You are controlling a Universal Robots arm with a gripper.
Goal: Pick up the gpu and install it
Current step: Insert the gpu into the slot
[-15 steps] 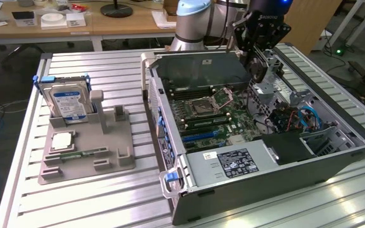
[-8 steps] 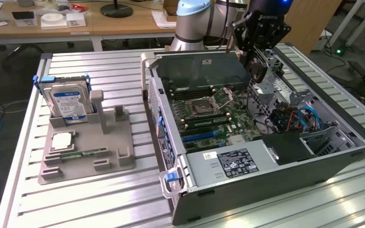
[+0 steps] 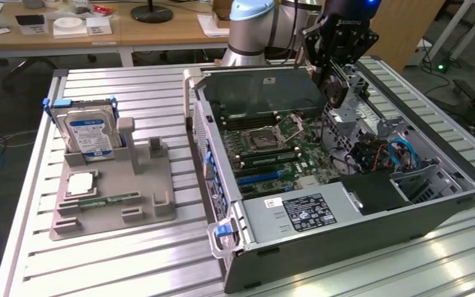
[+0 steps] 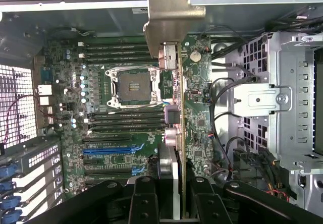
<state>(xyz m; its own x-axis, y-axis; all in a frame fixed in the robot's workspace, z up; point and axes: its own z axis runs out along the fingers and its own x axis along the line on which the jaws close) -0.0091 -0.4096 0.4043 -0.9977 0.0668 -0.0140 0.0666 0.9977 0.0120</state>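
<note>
Got black claw [image 3: 336, 77] [image 4: 174, 186] clamped on thin green circuit-board gpu [image 3: 334, 93] [image 4: 170, 62] with silver bracket, edge-on over green motherboard [image 4: 202, 123] of open dark computer case [image 3: 345, 247]. Sits on ribbed aluminium counter [image 3: 122, 266]; cluttered wooden counter [image 3: 163, 34] behind.

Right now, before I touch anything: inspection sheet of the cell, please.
Surface: ribbed metal table, carrying an open computer case and a grey parts holder.
Job's things: gpu held edge-on above the motherboard, apparently not seated in a slot.
Clutter: hard drive upright in the holder; memory stick lying flat in it.
Grippers: gripper shut on the gpu, over the case.
Cables: blue and red cables inside the case, toward the exterior view's right.
Surroundings: wooden desks behind the table, with papers on them.
</note>
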